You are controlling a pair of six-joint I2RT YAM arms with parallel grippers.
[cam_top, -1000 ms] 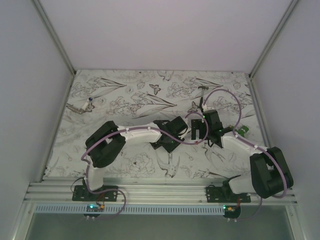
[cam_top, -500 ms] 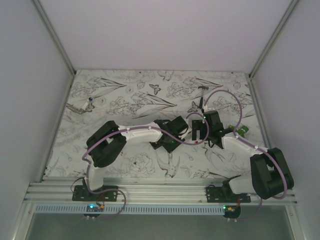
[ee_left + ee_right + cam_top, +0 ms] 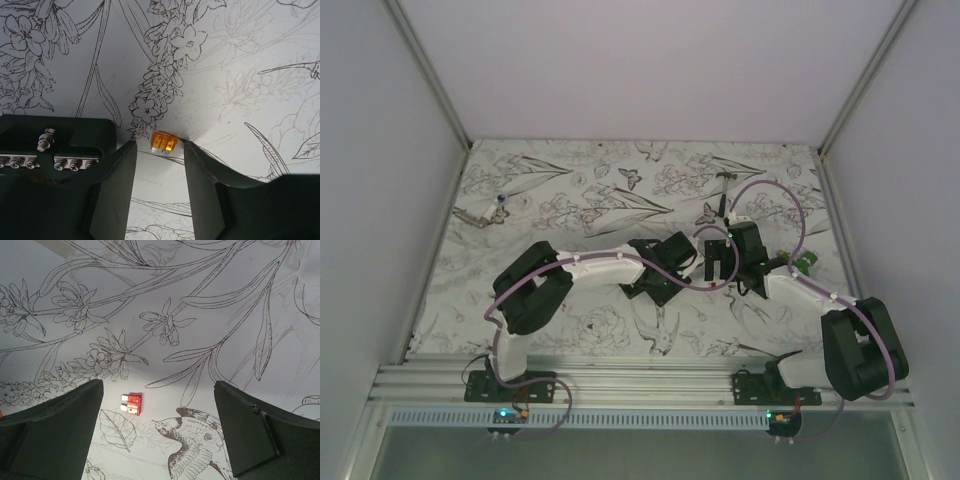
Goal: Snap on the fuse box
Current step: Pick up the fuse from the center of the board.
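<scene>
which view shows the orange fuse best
Left wrist: the orange fuse lies sharp and near between the left gripper's fingertips. The top view cannot resolve it; the right wrist shows only a red fuse.

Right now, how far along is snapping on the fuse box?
Early, I'd judge. Nothing looks snapped on: an orange fuse and a red fuse lie loose on the table. Nothing is gripped; the left gripper stands open around the orange one, the right gripper open over the red. The black block with screws, probably the fuse box, awaits snapping.
</scene>
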